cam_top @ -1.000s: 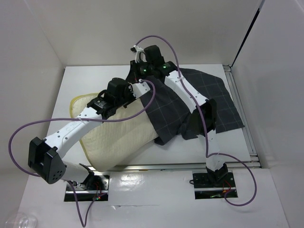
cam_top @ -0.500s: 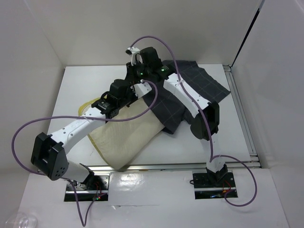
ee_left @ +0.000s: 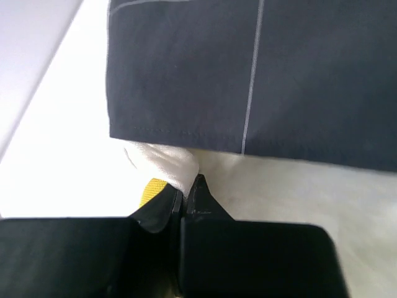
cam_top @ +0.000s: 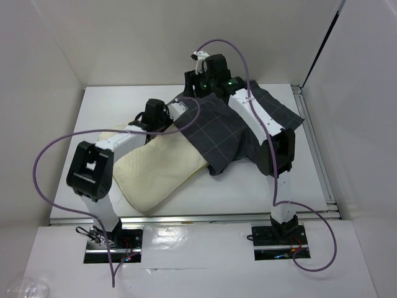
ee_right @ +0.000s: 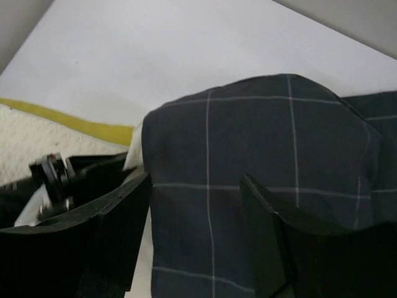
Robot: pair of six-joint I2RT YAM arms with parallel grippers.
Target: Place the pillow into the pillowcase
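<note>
White table [cam_top: 93, 112]: pillowcase [cam_top: 223, 127] overlaps pillow [cam_top: 155, 174], left hand [ee_left: 186, 192] pinching pillow.

White flat tabletop [cam_top: 248, 192], boxed in by white panel walls [cam_top: 56, 62] on the left, far and right sides, silver metal rail [cam_top: 317, 155] along its right edge. Directly on it: a cream-white soft rectangular pillow [cam_top: 158, 177] with yellow edge piping, lying diagonally from near-left toward far-centre, and a dark charcoal-grey cloth pillowcase [cam_top: 226, 133] with thin light grid lines, spread centre to far-right. Pillowcase overlaps the pillow's far end and rests on bare tabletop on its right and near sides; pillow's near-left part is uncovered.
</note>
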